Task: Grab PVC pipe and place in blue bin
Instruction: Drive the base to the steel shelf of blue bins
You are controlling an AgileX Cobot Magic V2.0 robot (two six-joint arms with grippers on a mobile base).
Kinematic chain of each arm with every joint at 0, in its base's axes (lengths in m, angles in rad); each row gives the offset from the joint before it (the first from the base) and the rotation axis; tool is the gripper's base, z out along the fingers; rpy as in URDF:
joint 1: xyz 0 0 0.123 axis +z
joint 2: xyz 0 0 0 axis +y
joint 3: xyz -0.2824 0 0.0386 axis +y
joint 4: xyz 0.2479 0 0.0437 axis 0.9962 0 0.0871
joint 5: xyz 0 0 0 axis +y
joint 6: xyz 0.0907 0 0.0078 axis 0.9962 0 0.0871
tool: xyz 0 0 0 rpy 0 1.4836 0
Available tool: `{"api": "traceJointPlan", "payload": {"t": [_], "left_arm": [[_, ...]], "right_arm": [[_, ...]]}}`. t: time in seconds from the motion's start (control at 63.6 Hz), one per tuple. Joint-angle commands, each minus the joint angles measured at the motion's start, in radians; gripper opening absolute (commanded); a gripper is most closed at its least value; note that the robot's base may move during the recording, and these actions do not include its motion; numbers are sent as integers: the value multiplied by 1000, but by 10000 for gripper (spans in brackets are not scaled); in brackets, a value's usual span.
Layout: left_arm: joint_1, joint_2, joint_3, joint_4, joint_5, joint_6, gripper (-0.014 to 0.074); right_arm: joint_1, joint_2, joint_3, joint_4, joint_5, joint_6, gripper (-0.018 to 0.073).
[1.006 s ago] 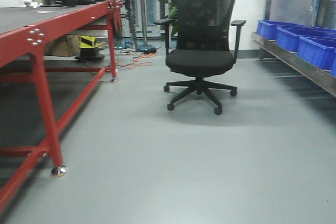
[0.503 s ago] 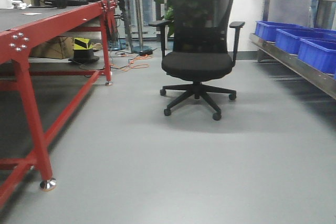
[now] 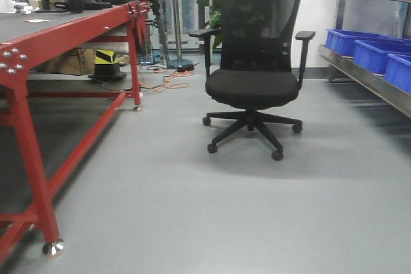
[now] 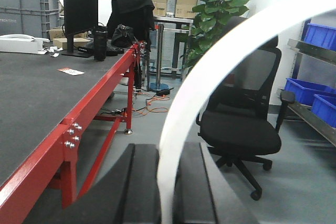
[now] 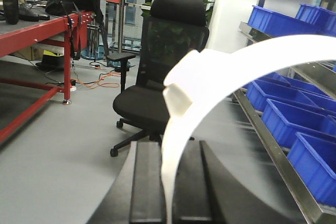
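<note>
The left end effector (image 4: 167,149) has its two black fingers (image 4: 142,182) drawn in close on a white, curved PVC pipe (image 4: 210,74). The pipe rises from the gap between them and arcs up and to the right across the left wrist view. The right end effector (image 5: 168,145) is closed the same way on a white curved pipe. This one has a thicker collar (image 5: 181,85) a little above the fingers and bends off to the right. I cannot tell whether these are the two ends of one pipe.

The blue bins (image 5: 283,114) sit in a row on a metal shelf (image 5: 273,153) along the right side of the room, well apart from the pipe. A red-framed bench (image 3: 70,27) with a dark top runs down the left side. A monitor (image 4: 80,1) stands near its far edge. A black office chair (image 3: 253,88) stands on the grey floor (image 3: 192,210) between the bench and the shelf, with a green plant (image 4: 215,9) behind it.
</note>
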Motion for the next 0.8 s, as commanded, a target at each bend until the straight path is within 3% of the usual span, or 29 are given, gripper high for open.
{"api": "traceJointPlan", "payload": {"t": [0.0, 0.786], "left_arm": [[0, -5, -1, 2, -25, -8, -111], [0, -5, -1, 2, -25, -8, -111]], "right_arm": [[0, -5, -5, -1, -28, -5, -167], [0, -5, -5, -1, -28, -5, -167]]}}
